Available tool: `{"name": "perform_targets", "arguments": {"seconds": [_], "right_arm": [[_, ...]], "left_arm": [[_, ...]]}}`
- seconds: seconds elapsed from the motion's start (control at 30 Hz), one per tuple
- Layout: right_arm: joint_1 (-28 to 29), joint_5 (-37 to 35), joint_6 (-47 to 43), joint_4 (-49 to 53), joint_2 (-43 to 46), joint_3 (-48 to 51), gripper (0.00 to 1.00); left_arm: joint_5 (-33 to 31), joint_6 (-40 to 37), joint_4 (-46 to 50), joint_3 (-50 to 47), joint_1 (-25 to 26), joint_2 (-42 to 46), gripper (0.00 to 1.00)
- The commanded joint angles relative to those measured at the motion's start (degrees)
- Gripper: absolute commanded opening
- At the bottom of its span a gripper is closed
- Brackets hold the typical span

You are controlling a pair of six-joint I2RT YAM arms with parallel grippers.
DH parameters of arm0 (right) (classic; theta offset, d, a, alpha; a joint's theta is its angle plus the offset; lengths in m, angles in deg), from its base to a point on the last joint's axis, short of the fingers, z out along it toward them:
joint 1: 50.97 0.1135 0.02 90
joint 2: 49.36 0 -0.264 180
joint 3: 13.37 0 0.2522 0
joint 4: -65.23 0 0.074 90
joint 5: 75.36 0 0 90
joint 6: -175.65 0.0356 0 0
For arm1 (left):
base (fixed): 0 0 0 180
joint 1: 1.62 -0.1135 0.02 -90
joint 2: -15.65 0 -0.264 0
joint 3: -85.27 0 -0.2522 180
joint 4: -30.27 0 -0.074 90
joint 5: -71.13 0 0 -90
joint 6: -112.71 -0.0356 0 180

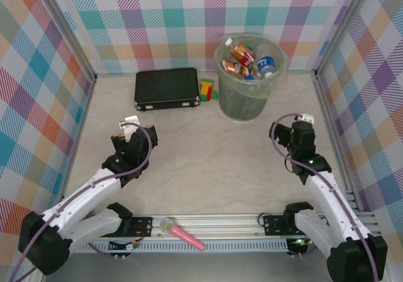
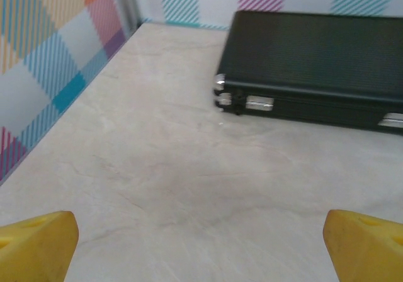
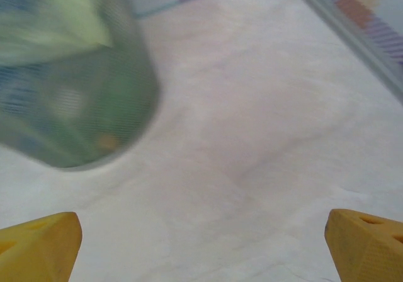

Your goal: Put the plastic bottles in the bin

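Across the marbled table point(image 1: 208, 162), the plastic bottles point(image 1: 239, 55) lie in the bin point(image 1: 242, 102); both arms empty.
The left gripper point(image 1: 130, 126) holds its yellow fingertips point(image 2: 38, 244) wide apart on nothing, facing the flat, hard-shelled black case point(image 1: 167, 88). Further right, the round translucent green bin carries crushed bottles heaped at jumbled angles, no common axis. The right gripper point(image 1: 304, 119), jaws wide and empty, is the nearer arm; the bin stands ahead and to its left, well apart. No bottle seems left to fetch.
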Motion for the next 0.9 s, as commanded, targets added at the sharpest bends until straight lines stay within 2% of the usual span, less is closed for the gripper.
{"name": "perform_targets", "arguments": {"seconds": [0.0,0.1,0.2,0.33,0.4,0.47,0.53,0.67,0.77,0.83,0.87], "right_arm": [[0.1,-10.1,-2.1,-12.4,-1.1,6.2,0.99],[0.1,-9.8,-9.4,-21.6,-3.9,10.2,0.99],[0.1,-9.3,-12.0,-29.7,-9.7,11.6,0.99],[0.1,-7.2,-14.8,-40.3,-18.5,12.4,0.99],[0.1,-5.1,-17.0,-46.1,-22.6,12.7,0.99],[0.1,-2.5,-17.9,-46.1,-25.4,10.6,0.99],[0.0,-0.7,-19.2,-49.9,-28.4,9.6,0.99],[-0.6,4.1,-21.6,-57.8,-31.6,11.0,0.99],[-1.2,4.7,-22.3,-70.7,-36.6,14.5,0.99],[-2.3,6.9,-20.8,-66.6,-34.6,14.3,0.99],[-2.8,7.3,-20.5,-67.7,-35.4,14.3,0.99]], "left_arm": [[3.8,-1.3,-5.7,-1.1,-6.6,-4.8,1.00],[3.1,-1.3,-8.9,-1.2,-10.8,-11.0,1.00],[3.8,-2.1,-11.8,0.0,-14.5,-15.2,1.00],[6.2,-12.2,-27.0,-3.4,-15.7,-19.9,0.99],[8.7,-14.4,-35.5,-6.3,-16.5,-22.8,1.00],[10.9,-16.4,-43.3,-8.7,-17.3,-26.0,1.00],[12.2,-16.7,-47.7,-8.6,-17.9,-27.9,0.99],[19.5,-19.3,-60.2,-12.9,-19.6,-31.3,1.00],[26.6,-19.5,-61.4,-13.7,-21.2,-31.7,0.99],[30.9,-19.6,-65.4,-14.9,-22.4,-33.8,1.00],[31.2,-20.5,-68.7,-15.5,-22.4,-35.4,1.00]]}}
